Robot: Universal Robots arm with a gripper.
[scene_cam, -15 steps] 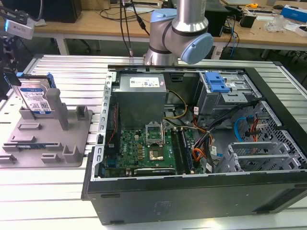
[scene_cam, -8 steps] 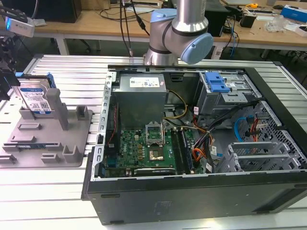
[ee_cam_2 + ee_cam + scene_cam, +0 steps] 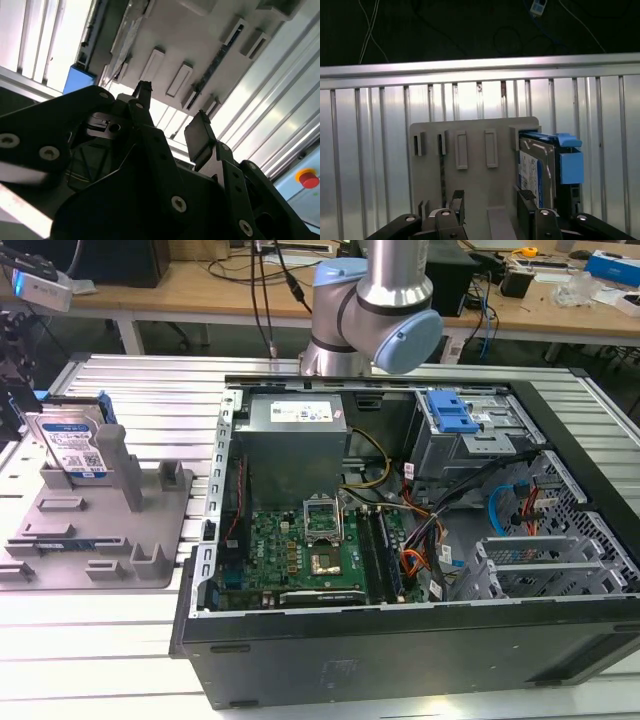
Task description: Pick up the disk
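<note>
The disk (image 3: 75, 445) stands on edge in a grey fixture (image 3: 95, 530) at the exterior view's left, its white-and-blue label facing the camera and blue rails on its sides. In the first wrist view the disk (image 3: 538, 167) leans in the slot at one end of the fixture (image 3: 470, 150), seen from above. My gripper (image 3: 491, 202) is open above the fixture, with nothing between its black fingers (image 3: 525, 200). The disk lies just beside the gap, close to one finger. The second wrist view has the gripper (image 3: 172, 115) open in front of the fixture (image 3: 175, 40).
An open computer case (image 3: 400, 540) with motherboard, cables and a blue-latched drive cage (image 3: 452, 412) fills the exterior view's right. The arm's base (image 3: 375, 310) stands behind it. The ribbed metal table (image 3: 100, 640) carries everything. A red button (image 3: 306, 177) sits at the table's side.
</note>
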